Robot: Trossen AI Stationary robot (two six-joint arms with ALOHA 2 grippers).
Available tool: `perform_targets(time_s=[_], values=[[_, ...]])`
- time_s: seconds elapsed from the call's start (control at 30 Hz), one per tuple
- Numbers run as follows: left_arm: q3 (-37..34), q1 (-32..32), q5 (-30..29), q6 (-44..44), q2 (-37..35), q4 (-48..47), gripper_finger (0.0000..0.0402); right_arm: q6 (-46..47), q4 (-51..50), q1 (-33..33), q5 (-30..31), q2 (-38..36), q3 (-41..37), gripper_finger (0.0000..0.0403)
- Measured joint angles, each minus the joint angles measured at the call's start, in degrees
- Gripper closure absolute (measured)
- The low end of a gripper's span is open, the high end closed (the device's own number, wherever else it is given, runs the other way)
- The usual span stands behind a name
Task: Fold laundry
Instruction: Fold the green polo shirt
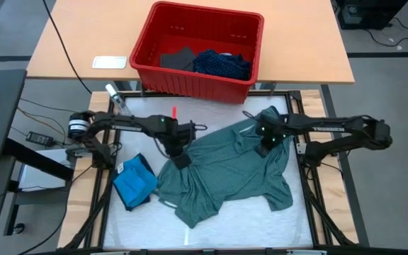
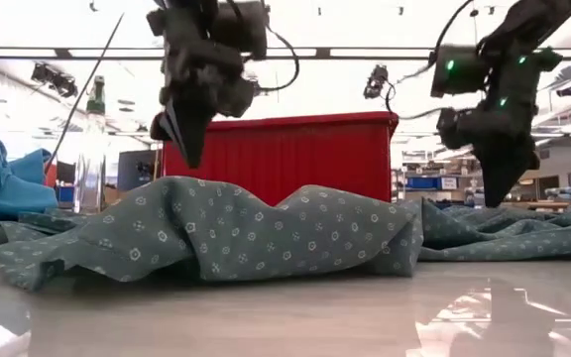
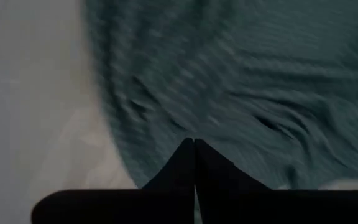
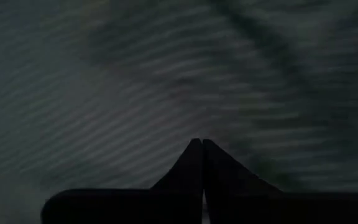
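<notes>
Both jaws closed, empty, above grey-green shirt [image 1: 225, 173]; blue garment [image 1: 134, 181] beside.

This looks like a robotics lab or workshop rather than a home. Two dark robot arms are mounted on a frame around a white work surface [image 1: 211, 234], cables [image 1: 37, 117] trail across the grey floor beside it, and a plain wooden table [image 1: 76, 42] behind holds a red plastic bin [image 1: 190, 78]. Beyond the table, the low view shows long ceiling light strips [image 2: 385, 52] and what seem to be shelves stocked with blue boxes [image 2: 422, 182], though that background is too small to be sure.
</notes>
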Motion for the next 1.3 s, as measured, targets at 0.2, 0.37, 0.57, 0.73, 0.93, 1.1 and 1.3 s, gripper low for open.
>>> perform_targets(time_s=[0.2,0.37,0.57,0.73,0.93,1.1,1.3], values=[[0.0,-4.45,1.57,0.79,2.12,-2.35,0.0397,6.27,5.57,13.16,-4.37,-0.85,-0.89,0.0396],[0.0,-4.52,1.56,3.96,8.46,-4.08,0.0397,13.57,10.06,21.19,-2.67,3.35,-3.19,0.0396],[0.02,-2.37,0.68,8.8,14.42,-7.28,0.0397,18.87,9.94,27.95,-1.25,7.37,-3.61,0.0398],[0.07,2.41,-5.17,15.44,14.79,-9.93,0.0397,22.26,8.9,34.72,-4.91,10.68,-3.35,0.0399],[1.09,8.95,-12.28,26.49,14.38,-11.62,0.0397,27.43,8.19,42.4,-6.51,13.37,-3.08,0.04],[5.07,12.21,-20.89,32.74,14.38,-17.17,0.0397,31.29,4.83,46.39,-7.02,12.91,-3.18,0.04],[12.91,10.7,-16.39,32.39,13.18,-26.58,0.0397,33.7,4.64,47.22,-7.62,8.09,-2.44,0.04]])
